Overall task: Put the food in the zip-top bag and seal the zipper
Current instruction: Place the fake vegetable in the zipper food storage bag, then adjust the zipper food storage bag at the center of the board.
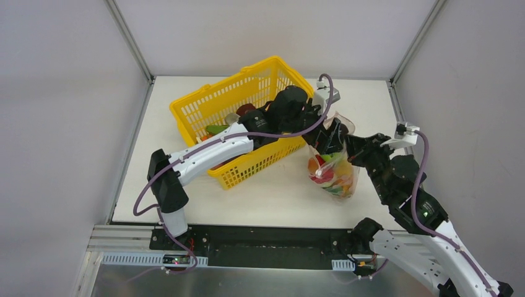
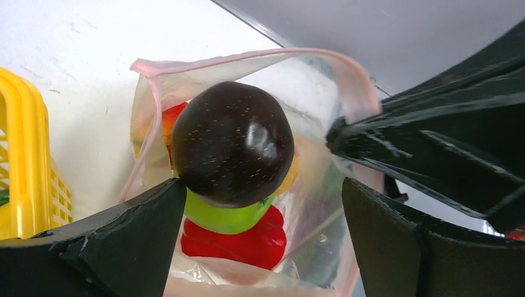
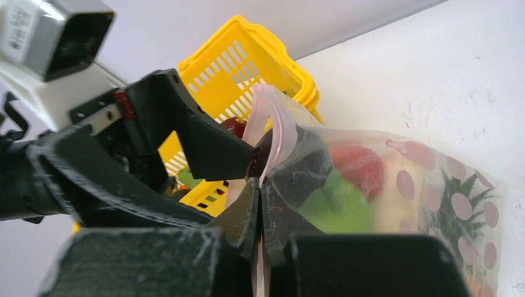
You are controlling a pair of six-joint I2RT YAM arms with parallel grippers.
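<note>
One avocado (image 2: 232, 142) lies between the left gripper's (image 2: 260, 189) jaws.

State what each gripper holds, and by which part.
Right gripper pinches the zip-top bag by its zipper edge. Left gripper is open, holding nothing; the avocado sits in the bag's mouth.

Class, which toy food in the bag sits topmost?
The dark brown avocado, atop the green apple and red piece; the rest lie lower and are brighter.
</note>
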